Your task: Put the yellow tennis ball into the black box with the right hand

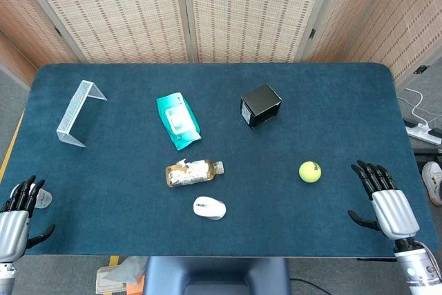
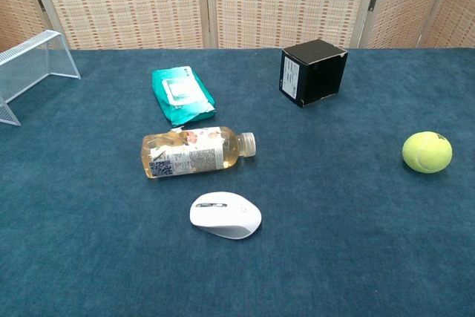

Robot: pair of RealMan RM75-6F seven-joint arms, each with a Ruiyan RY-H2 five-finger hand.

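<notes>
Right hand (image 1: pixel 387 202): mine to move, fingers apart, holding nothing, parked at the bench's (image 1: pixel 345 108) near right edge
Yellow tennis ball (image 1: pixel 310 171): loose on the bench, to the left of that hand and slightly further out
Black box (image 1: pixel 260 106): beyond the ball, further left
Left hand (image 1: pixel 17 208): empty, near left corner, well apart from the ball

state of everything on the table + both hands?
tennis ball: loose on table, not held
black box: on its side, ball not in it
bottle: lying on its side, capped
wipes pack: flat, flap shut
right hand: open, empty
left hand: open, empty
</notes>
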